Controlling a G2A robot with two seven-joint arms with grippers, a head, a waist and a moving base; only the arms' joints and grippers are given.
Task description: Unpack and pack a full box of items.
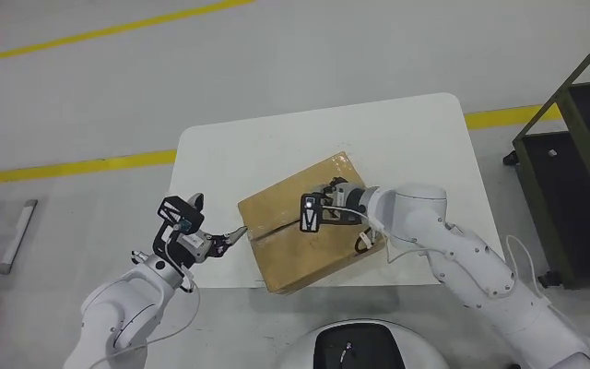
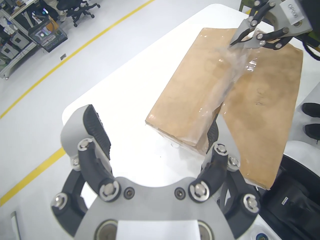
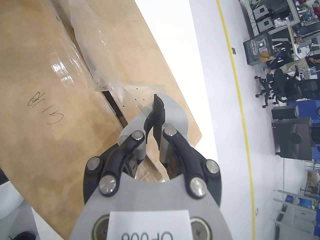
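Right pincer point(image 3: 155, 111): jaws pressed together, pinching the lifted end of the clear tape point(image 3: 82, 28) over the top seam of the box point(image 1: 286, 254). Left pincer point(image 2: 151, 116): spread wide, holding nothing, one finger point(image 2: 213, 131) against the near end of the box where the seam came down, the other finger point(image 2: 96, 126) well clear over the table point(image 1: 277, 148). The box sat skewed across the middle of the table, flaps down, with a dark gap point(image 3: 112, 106) already showing in the seam beside the pinched tape.

Handling, judged:
- Tape looked thin, crinkly and sticky, likely to stretch or tear if pulled sideways. Best pinched close to where it leaves the cardboard and peeled along the seam.
- Box looked like stiff corrugated board. If full, probably heavy enough to stay put, but bracing at the end wall or a corner seemed wise.
- Flaps would bend, so take them at the free edge.

Writing:
- Pen scribble point(image 3: 45, 111) on one flap, handwritten, not legible.
- White printed label point(image 2: 291, 7) on the right pincer's housing.
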